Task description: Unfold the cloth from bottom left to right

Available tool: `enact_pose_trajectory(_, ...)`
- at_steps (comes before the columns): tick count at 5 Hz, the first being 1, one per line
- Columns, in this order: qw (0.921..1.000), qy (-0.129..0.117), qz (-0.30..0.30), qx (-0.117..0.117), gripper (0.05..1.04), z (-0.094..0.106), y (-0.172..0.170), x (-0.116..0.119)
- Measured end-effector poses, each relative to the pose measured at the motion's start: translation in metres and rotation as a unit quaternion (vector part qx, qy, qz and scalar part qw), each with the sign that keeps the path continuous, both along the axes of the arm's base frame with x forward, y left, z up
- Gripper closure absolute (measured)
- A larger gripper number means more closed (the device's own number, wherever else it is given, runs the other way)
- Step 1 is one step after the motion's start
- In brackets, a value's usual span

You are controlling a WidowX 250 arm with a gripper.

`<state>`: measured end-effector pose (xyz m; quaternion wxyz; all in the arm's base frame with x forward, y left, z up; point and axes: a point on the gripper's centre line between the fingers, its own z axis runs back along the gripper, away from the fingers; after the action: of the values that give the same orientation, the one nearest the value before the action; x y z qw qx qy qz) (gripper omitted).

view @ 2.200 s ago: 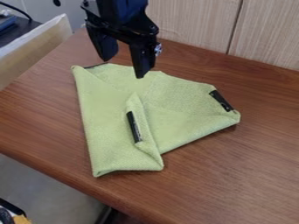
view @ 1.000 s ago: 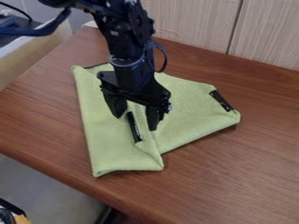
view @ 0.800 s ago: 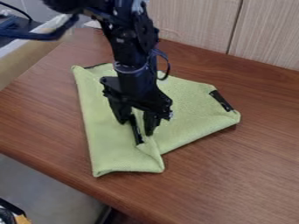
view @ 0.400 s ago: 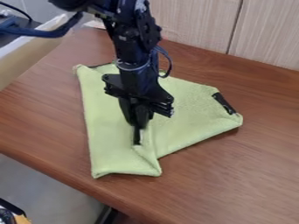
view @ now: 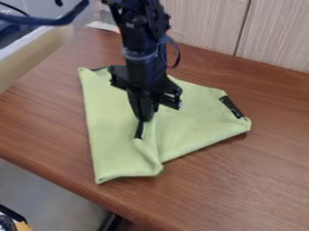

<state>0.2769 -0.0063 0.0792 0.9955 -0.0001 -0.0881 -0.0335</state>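
On the brown wooden table (view: 241,180), a folded light-green cloth (view: 114,149) is lying; the black two-finger claw (view: 145,119) is pinching its flap (view: 149,143), probably gripping soft, light, floppy fabric at a suitable hold.

"Home or lab?"

"Probably a lab, judging by the robot arm (view: 142,58) towards twelve o'clock."

"Certain?"

"Not quite: office-like too, with wood-grain panelling (view: 205,22) at one, brown worktop (view: 241,171) at four."
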Motion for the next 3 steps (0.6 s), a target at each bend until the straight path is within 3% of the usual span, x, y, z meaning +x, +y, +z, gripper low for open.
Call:
enact_pose_trajectory(2, 0.9951, -0.059, 0.079, -0.002, 1.026, 0.045, 0.048, -0.012)
enact_pose_trajectory(3, 0.992, -0.055, 0.113, 0.001, 1.026, 0.043, 0.076, -0.025)
